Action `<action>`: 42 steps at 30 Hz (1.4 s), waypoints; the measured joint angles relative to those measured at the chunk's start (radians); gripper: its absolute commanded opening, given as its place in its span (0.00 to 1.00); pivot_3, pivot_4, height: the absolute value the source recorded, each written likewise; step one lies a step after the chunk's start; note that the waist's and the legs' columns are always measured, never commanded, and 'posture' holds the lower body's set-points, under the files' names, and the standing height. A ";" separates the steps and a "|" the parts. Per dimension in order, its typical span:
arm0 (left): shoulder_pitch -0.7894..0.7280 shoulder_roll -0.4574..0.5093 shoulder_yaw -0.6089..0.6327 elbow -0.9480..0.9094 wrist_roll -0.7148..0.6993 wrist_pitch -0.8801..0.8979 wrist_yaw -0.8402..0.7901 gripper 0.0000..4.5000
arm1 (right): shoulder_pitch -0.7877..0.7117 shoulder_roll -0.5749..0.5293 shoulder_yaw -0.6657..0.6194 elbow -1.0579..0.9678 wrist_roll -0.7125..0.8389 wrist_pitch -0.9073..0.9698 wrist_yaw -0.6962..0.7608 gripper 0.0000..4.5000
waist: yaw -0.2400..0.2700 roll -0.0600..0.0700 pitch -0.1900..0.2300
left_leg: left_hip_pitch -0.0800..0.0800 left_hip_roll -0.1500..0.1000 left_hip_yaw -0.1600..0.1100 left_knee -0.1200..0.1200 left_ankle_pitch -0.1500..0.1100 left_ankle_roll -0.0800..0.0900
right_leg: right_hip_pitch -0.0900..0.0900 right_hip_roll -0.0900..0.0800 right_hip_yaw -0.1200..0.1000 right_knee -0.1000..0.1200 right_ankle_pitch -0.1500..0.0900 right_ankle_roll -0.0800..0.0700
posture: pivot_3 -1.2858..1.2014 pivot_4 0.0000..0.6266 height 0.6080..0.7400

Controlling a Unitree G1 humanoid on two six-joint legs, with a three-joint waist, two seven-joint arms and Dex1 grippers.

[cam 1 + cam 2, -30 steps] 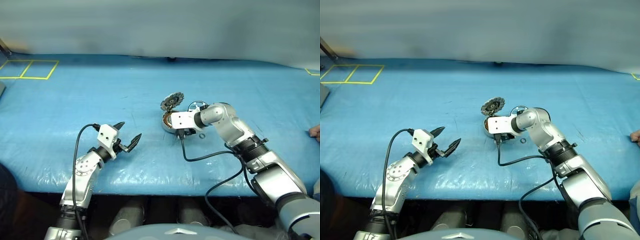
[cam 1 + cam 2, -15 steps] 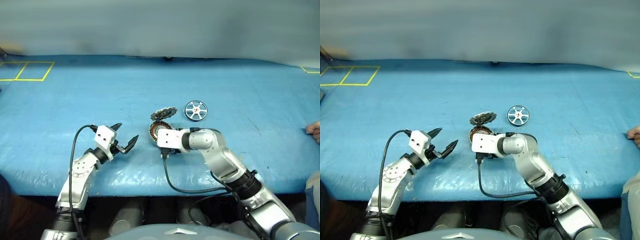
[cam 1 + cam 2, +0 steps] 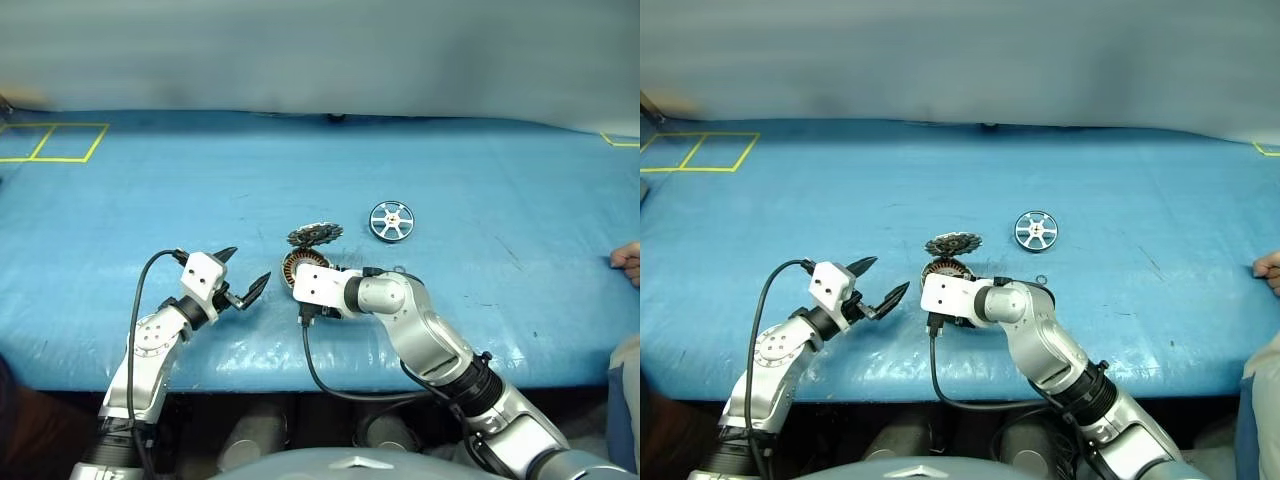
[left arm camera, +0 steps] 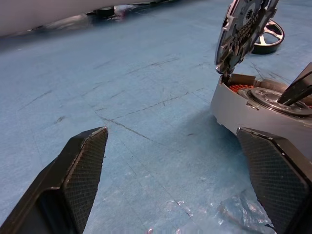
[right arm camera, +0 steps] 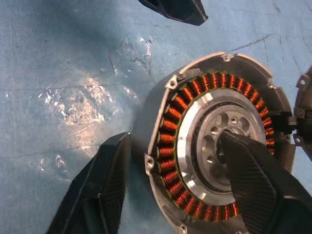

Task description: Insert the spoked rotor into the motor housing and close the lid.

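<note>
Blue sheeting is covering the whole table, crinkled and shiny near the front edge.

On it the housing is lying open side up, its copper windings circling a silver hub. It looks like a stiff, fairly heavy metal cup with a smooth grey wall that could slip. Its rim wall seems the safest place to pinch, since the windings look easy to scar. The lid is standing half raised at the housing's far rim, toothed face showing, and will probably swing on its joint, so a light push on the smooth outer face should do.

The rotor is lying flat well beyond the housing, toward the robot's right. It looks small, rigid, light and slick, and is best taken across the rim rather than by the thin spokes.

The right gripper is straddling the housing's wall: one finger is sitting outside it, the other over the hub, the jaws parted with a gap at the outer wall, so no firm grip shows.

The left gripper is hovering just beside the housing on the robot's left, fingers spread wide and holding nothing.
</note>
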 measured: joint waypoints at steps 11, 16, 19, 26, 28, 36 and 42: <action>-0.018 -0.010 -0.014 0.002 -0.001 -0.005 -0.026 1.00 | 0.017 0.072 -0.200 -0.165 0.222 0.098 -0.046 0.99 | 0.007 0.000 0.000 | 0.000 0.000 0.000 0.000 0.000 0.000 | 0.000 0.000 0.000 -0.001 0.000 0.000 | 0.52 0.24 1.00; -0.017 -0.011 -0.022 0.004 -0.008 -0.003 -0.056 1.00 | 0.122 -0.008 -0.321 -0.214 0.305 0.105 -0.059 0.99 | 0.012 0.000 0.000 | -0.001 0.000 0.000 -0.001 0.000 0.001 | 0.000 -0.001 0.000 -0.001 0.000 0.000 | 0.52 0.24 1.00; -0.003 -0.004 -0.021 0.004 -0.025 -0.001 -0.088 1.00 | 0.250 -0.029 -0.463 -0.188 0.360 0.030 -0.109 0.99 | 0.015 0.000 0.000 | -0.001 0.000 0.000 -0.001 -0.001 0.001 | 0.000 -0.001 0.000 -0.002 -0.001 0.001 | 0.52 0.24 1.00; 0.020 0.000 -0.023 0.004 -0.050 -0.003 -0.141 1.00 | 0.350 0.002 -0.644 -0.003 0.455 -0.133 -0.228 0.99 | 0.009 0.001 0.000 | 0.001 0.001 0.000 -0.001 0.000 0.000 | 0.001 -0.001 0.001 0.000 -0.004 0.003 | 0.52 0.24 1.00; 0.021 0.000 -0.024 0.004 -0.049 -0.010 -0.148 1.00 | 0.355 0.008 -0.649 0.057 0.457 -0.148 -0.261 0.99 | 0.009 0.001 0.001 | 0.001 0.000 0.000 -0.001 0.000 0.000 | 0.001 -0.001 0.002 0.000 -0.003 0.002 | 0.52 0.24 1.00; 0.020 0.000 -0.024 0.007 -0.048 -0.060 -0.168 1.00 | 0.347 0.018 -0.654 0.157 0.486 -0.210 -0.340 0.99 | 0.010 0.001 0.001 | 0.001 0.000 0.000 -0.001 0.000 0.000 | 0.001 -0.001 0.002 0.000 -0.003 0.000 | 0.52 0.24 1.00; 0.020 -0.002 -0.024 0.012 -0.047 -0.073 -0.168 1.00 | 0.347 0.002 -0.655 0.169 0.511 -0.222 -0.353 0.99 | 0.011 0.001 0.000 | 0.001 0.000 0.000 -0.001 0.000 0.000 | 0.001 -0.001 0.002 0.000 -0.004 0.000 | 0.52 0.24 1.00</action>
